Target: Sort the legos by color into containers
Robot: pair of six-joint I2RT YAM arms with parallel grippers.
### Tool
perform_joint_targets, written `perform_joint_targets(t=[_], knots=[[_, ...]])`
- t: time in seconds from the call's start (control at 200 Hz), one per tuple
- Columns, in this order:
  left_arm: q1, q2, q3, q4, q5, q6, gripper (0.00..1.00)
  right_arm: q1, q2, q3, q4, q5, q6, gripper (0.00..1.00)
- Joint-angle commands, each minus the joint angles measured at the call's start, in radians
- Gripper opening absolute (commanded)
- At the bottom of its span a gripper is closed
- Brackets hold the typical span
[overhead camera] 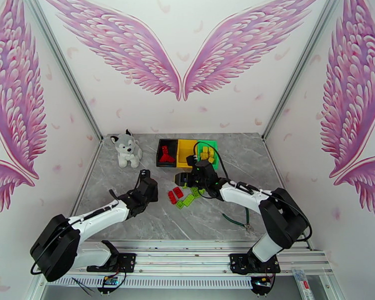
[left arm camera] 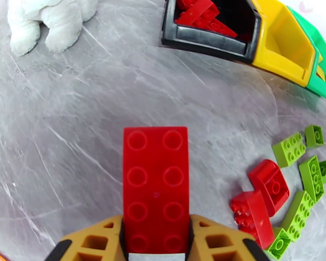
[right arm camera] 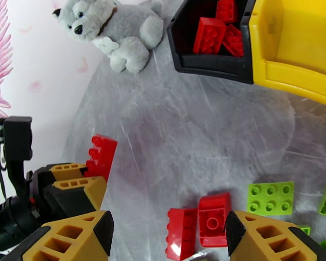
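Nearest the arm bases, the left end effector (left arm camera: 156, 245) is clamped on the end of a long red brick (left arm camera: 155, 183), which is lifted clear of the worktop (left arm camera: 67, 127) and points toward the bins. The right end effector (right arm camera: 169, 233) hangs with its jaws wide apart and nothing between them, just above two loose red bricks (right arm camera: 213, 222) lying side by side.

Around those two lies a scatter of light green bricks (left arm camera: 313, 172), none of them binned, so this pile is what is left to sort. Farther back, the three containers stand touching in a row. The black bin (left arm camera: 206, 40) holds several red bricks, so red is well along, with the held one and the two loose ones outstanding. The yellow bin (left arm camera: 284, 44) looks empty as far as its inside shows. In the overhead view the yellow bricks (overhead camera: 206, 154) seem to sit in the green bin (overhead camera: 213, 145), which, if so, would need correcting.

The right arm covers part of the green bin from above, and both wrist views cut it off, so its contents are uncertain. The green bricks cannot be counted exactly. The plush husky (right arm camera: 115, 31) sits apart at the far left.
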Motion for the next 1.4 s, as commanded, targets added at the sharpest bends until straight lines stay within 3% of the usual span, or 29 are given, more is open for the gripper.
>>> perform_joint_targets(t=[0.0, 0.595, 0.68, 0.78, 0.88, 1.06, 1.395], knots=[[0.046, 0.06, 0.126, 0.013, 0.118, 0.079, 0.36, -0.009, 0.03, 0.038, 0.04, -0.057, 0.021, 0.73], [0.19, 0.644, 0.911, -0.184, 0.256, 0.211, 0.36, -0.125, 0.009, -0.029, 0.105, -0.107, 0.067, 0.73], [0.189, 0.712, 1.018, -0.221, 0.273, 0.215, 0.42, -0.137, 0.009, -0.033, 0.112, -0.115, 0.071, 0.73], [0.187, 0.758, 1.103, -0.257, 0.283, 0.211, 0.61, -0.151, 0.008, -0.04, 0.121, -0.124, 0.077, 0.73], [0.178, 0.747, 1.104, -0.249, 0.276, 0.204, 0.7, -0.156, 0.008, -0.044, 0.129, -0.129, 0.081, 0.73], [0.146, 0.643, 0.977, -0.19, 0.227, 0.195, 0.72, -0.156, 0.01, -0.047, 0.134, -0.127, 0.084, 0.73], [0.025, 0.388, 0.636, -0.121, 0.023, 0.181, 0.75, -0.154, -0.02, -0.059, 0.115, -0.093, 0.066, 0.73]])
